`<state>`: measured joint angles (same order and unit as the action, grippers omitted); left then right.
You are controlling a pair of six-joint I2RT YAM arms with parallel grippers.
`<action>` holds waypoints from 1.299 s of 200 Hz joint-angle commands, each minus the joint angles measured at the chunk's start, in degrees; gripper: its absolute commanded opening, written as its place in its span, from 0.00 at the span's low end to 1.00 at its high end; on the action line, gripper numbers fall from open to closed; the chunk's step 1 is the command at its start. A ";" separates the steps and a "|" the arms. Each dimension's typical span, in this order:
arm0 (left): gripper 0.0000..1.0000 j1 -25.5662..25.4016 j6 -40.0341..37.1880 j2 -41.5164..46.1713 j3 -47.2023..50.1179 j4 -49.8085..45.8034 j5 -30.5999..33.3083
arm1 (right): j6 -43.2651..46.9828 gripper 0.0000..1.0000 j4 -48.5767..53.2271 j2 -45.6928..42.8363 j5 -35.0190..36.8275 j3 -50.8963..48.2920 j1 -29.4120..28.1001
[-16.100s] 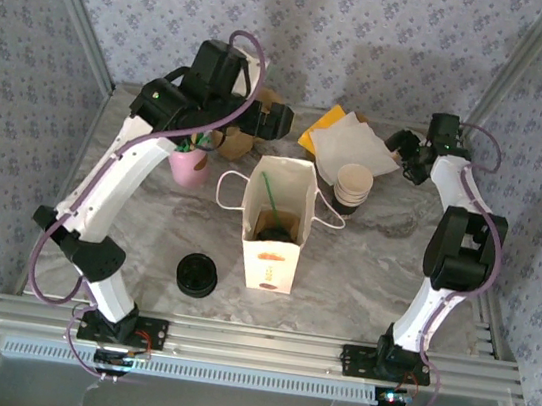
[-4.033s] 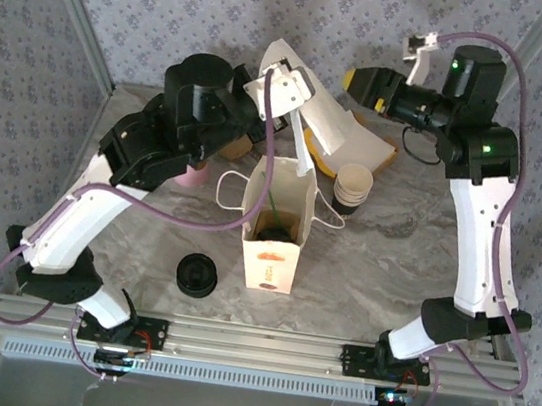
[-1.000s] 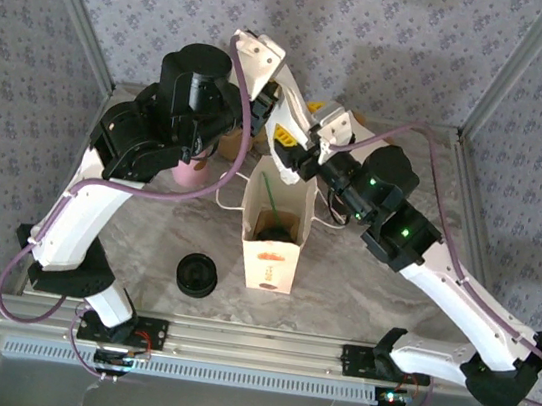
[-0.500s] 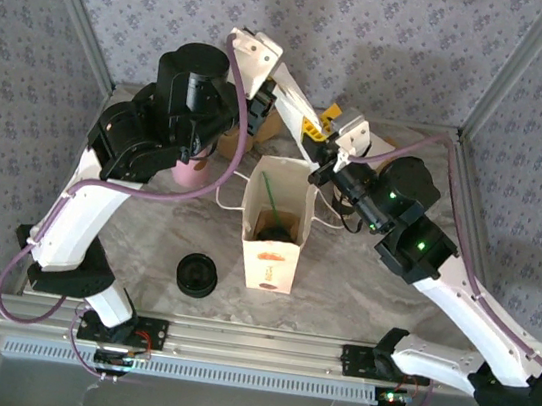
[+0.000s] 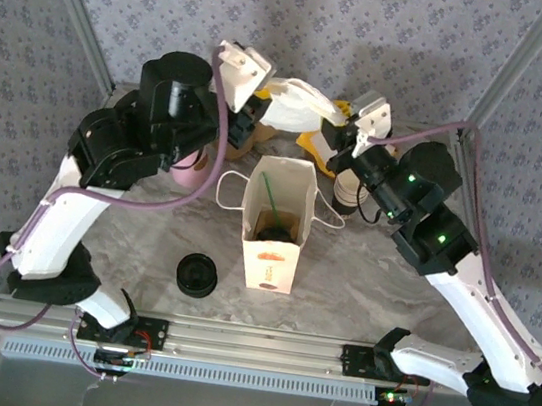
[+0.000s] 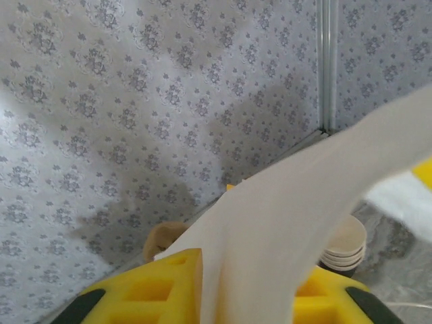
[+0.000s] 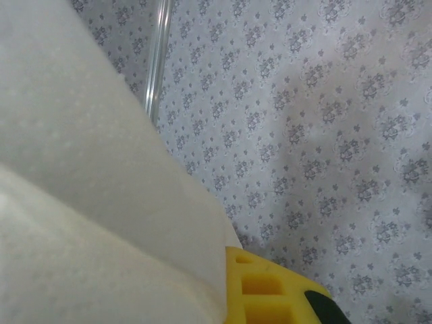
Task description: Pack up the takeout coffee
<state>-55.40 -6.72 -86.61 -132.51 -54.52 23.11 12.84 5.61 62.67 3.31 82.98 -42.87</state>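
Note:
A white paper bag [image 5: 276, 226] stands open mid-table with a green straw [image 5: 270, 195] inside. At its bottom is a dark round lid [image 5: 273, 232], the takeout coffee's top as far as I can tell. Above and behind the bag a white paper sheet [image 5: 300, 106] hangs between both grippers. My right gripper [image 5: 344, 136] is shut on its right end, and the sheet [image 7: 101, 202] presses against a yellow finger [image 7: 270, 297]. My left gripper [image 5: 258, 100] is at the left end. Its yellow fingers [image 6: 148, 293] stand apart, open, with the sheet [image 6: 270, 229] still between them.
A stack of lidless cream cups [image 5: 352, 189] stands right of the bag, partly behind my right arm. A low pile of black lids [image 5: 197, 275] sits front left. A pink cup [image 5: 191, 167] and a brown cup carrier stand behind my left arm. A yellow packet [image 5: 314, 145] lies at the back.
My right gripper closed on the paper sheet and drew it right and back. The left jaws have just parted. The sheet now sags level between the two grippers.

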 commanded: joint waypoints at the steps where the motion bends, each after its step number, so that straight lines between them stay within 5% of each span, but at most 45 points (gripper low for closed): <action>1: 0.29 0.29 -0.66 3.34 1.74 1.00 -1.06 | -0.89 0.00 5.36 0.00 -2.56 4.00 0.90; 63: 0.69 0.29 -2.60 6.72 3.86 1.70 -2.46 | -1.00 0.00 14.93 0.37 -5.07 9.75 3.77; 104: 0.99 0.38 -2.11 13.76 13.45 5.46 -11.24 | -5.29 0.00 19.13 1.39 -4.60 14.84 5.59; 177: 1.00 4.82 4.12 30.20 45.52 32.77 -20.48 | -21.71 0.00 30.84 6.18 -4.32 28.61 12.11; 260: 1.00 15.41 11.08 23.63 46.48 42.65 -37.83 | -34.73 0.00 36.01 7.88 -20.42 33.08 21.09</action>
<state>-42.74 1.39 -61.69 -84.79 -18.02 -6.13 -17.37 40.25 70.54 -10.44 114.17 -23.53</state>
